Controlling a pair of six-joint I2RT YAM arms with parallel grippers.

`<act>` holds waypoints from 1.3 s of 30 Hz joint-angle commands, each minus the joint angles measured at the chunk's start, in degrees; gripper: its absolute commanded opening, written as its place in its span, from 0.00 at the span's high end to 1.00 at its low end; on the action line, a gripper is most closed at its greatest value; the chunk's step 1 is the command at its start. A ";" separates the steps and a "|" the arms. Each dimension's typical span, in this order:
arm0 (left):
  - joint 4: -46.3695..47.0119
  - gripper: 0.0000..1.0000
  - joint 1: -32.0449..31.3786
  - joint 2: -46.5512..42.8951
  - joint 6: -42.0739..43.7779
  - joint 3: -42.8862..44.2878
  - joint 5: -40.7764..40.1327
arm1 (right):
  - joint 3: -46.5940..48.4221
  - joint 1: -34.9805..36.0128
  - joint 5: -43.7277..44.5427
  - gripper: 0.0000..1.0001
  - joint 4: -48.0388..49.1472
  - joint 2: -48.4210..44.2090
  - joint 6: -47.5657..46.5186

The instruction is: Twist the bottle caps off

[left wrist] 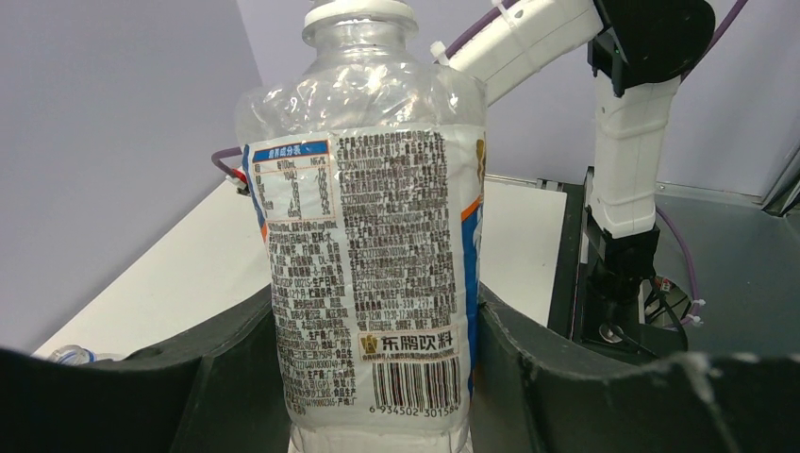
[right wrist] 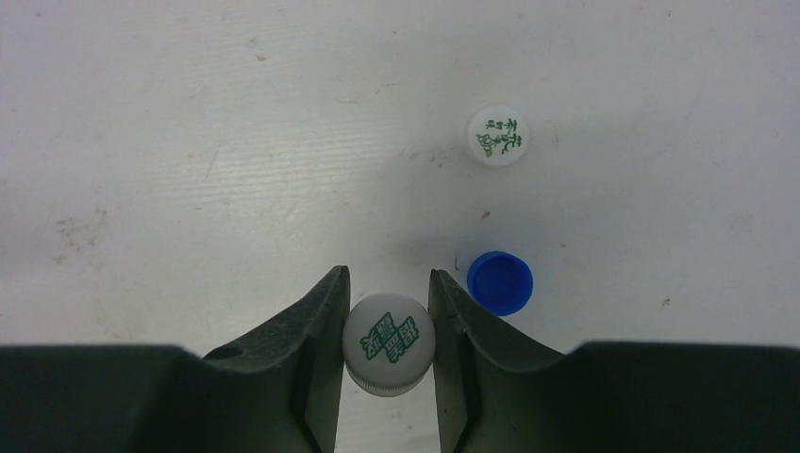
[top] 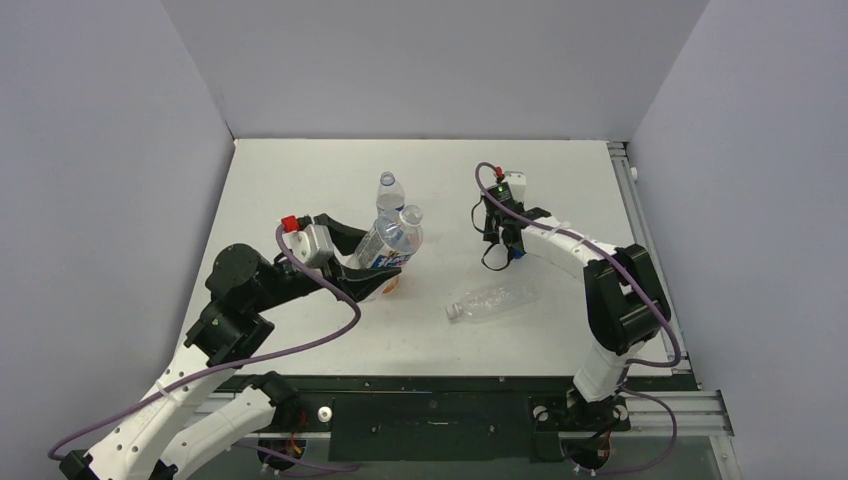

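Clamping: right gripper (right wrist: 387, 285) shut on white cap (right wrist: 388, 342) between its jaws | left gripper (left wrist: 375, 316) clamped around labelled bottle (left wrist: 377, 189)

A white, lightly scuffed rectangular tabletop (top: 300, 180) is enclosed on three sides by plain pale lilac-grey walls (top: 430, 60); everything is evenly lit.

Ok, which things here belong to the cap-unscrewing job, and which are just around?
Job: labelled bottle in left gripper; white cap in right gripper; blue cap; loose white cap; standing bottle; lying bottle.
Just there: purple cables; table.
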 commanded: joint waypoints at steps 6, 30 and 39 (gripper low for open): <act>2.61 1.00 0.49 -0.35 -1.16 0.61 -1.62 | -2.65 -2.14 5.20 0.82 7.47 4.90 7.74; 5.17 1.00 0.63 1.39 -3.07 1.17 -2.00 | 1.21 -0.03 -1.59 0.38 5.02 -13.22 6.36; 8.15 1.00 0.71 2.18 -6.03 -0.40 -4.52 | 8.47 4.01 -25.65 0.20 13.60 -31.07 5.82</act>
